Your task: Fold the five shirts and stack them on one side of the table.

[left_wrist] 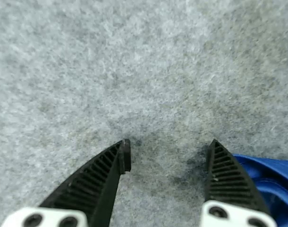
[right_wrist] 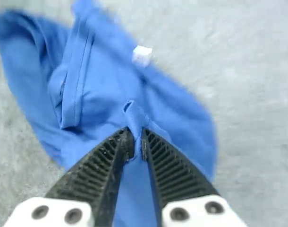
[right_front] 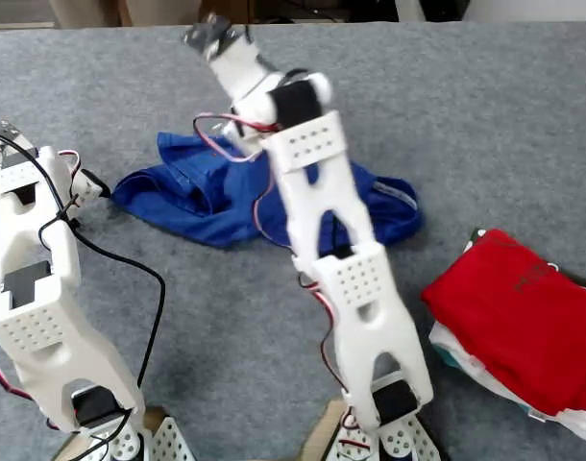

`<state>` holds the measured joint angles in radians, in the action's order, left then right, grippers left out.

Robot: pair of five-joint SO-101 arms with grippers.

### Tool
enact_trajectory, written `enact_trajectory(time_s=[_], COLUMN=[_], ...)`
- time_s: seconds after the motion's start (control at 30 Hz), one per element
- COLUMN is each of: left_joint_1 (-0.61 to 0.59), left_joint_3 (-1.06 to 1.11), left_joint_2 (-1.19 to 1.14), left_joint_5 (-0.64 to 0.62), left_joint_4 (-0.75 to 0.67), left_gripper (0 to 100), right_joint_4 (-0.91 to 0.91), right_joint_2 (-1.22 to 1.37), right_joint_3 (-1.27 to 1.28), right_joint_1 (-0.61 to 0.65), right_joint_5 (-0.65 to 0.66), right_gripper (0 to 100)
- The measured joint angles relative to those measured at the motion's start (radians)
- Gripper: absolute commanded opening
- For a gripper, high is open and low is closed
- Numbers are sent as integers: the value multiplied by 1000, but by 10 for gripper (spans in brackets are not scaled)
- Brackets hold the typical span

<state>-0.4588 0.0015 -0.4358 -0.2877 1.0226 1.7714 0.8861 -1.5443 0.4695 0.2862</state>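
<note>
A crumpled blue shirt (right_front: 192, 197) lies on the grey table, left of centre. My right gripper (right_wrist: 134, 138) is above it, shut on a raised pinch of the blue shirt (right_wrist: 101, 85) cloth; a white label (right_wrist: 142, 55) shows farther along the fabric. In the high view the right arm (right_front: 317, 192) crosses over the shirt and hides its gripper. My left gripper (left_wrist: 170, 151) stands open over bare table at the shirt's left edge, and the blue shirt's hem (left_wrist: 272, 174) lies just outside one finger. The left gripper's dark tip (right_front: 93, 184) sits beside the cloth.
A stack of folded shirts rests at the right edge of the table, a red one (right_front: 519, 312) on top of white and teal ones (right_front: 485, 370). Grey table (right_front: 485, 125) stretches behind and to the right of the blue shirt. Black cables (right_front: 149, 288) run from the left arm.
</note>
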Motion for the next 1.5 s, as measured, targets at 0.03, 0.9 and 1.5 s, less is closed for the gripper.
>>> enact_trajectory(time_s=[0.03, 0.9, 1.5], left_joint_1=[0, 0, 0], left_joint_3=[0, 0, 0], left_joint_2=[0, 0, 0], left_joint_5=[0, 0, 0], left_joint_4=[0, 0, 0], left_gripper=[264, 264, 264], right_joint_4=[0, -198, -196], right_joint_2=[-43, -522, -339], right_joint_3=[0, 1390, 1019], right_joint_1=[-11, 89, 118], right_joint_5=[-3, -117, -49], right_gripper=[5, 196, 260])
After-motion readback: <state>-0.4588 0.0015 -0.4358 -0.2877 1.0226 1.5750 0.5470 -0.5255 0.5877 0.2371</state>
